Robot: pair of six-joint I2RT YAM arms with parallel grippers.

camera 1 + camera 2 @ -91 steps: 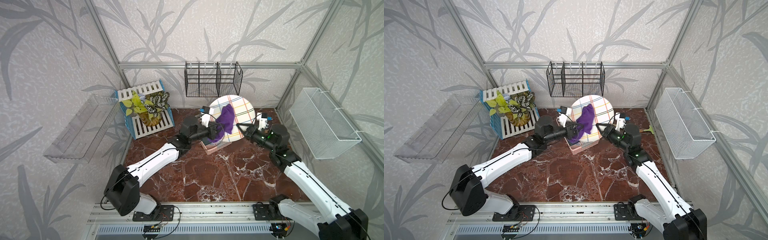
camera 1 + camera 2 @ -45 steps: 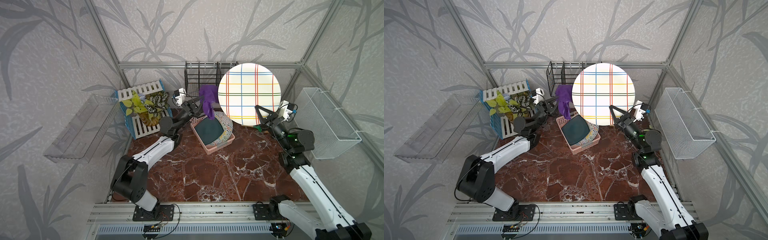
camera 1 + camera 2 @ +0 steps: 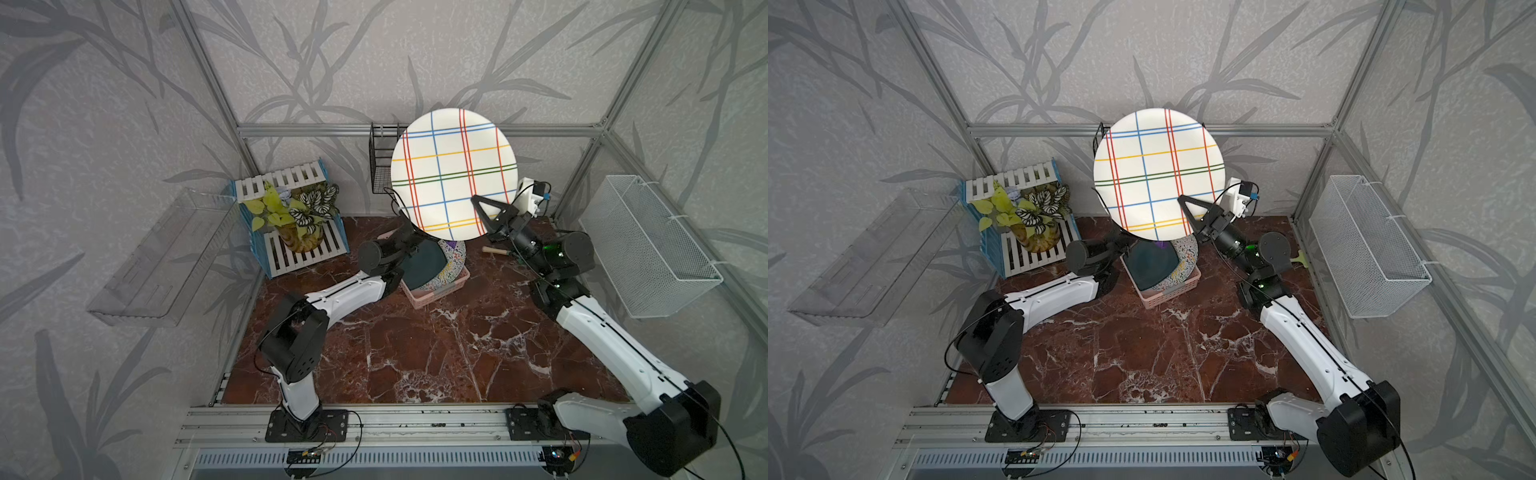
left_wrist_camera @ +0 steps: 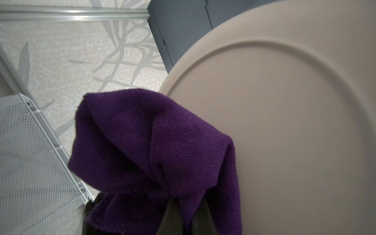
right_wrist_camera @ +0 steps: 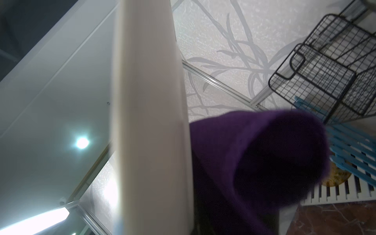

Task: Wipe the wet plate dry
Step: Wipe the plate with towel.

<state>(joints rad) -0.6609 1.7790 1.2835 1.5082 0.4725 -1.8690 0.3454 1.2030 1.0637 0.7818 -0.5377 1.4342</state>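
Held up on edge near the back wall, the plaid plate (image 3: 454, 174) hides the left gripper (image 4: 183, 220) in both top views. Its wrist view shows it clamped on a purple cloth (image 4: 154, 146) that lies against the plate's back. The right arm (image 3: 598, 328) stretches upward, and the right gripper (image 3: 477, 206) is pinched tight on the plate's lower rim.

So the plate (image 3: 454, 174) is held up off the table (image 3: 415, 357) over its back middle, face toward the top cameras, with the right gripper (image 3: 478, 208) clamped on the lower right rim. The cloth (image 4: 152, 146) sits behind it, against the plate's back, pinched in the left gripper (image 4: 187, 219). Straight below the plate a dish basket (image 3: 434, 294) sits on the table. The plant crate (image 3: 291, 224) is in the back left corner, wire rack (image 3: 380, 166) on the back wall, mesh basket (image 3: 648, 245) on the right wall, shelf (image 3: 166, 257) on the left wall.
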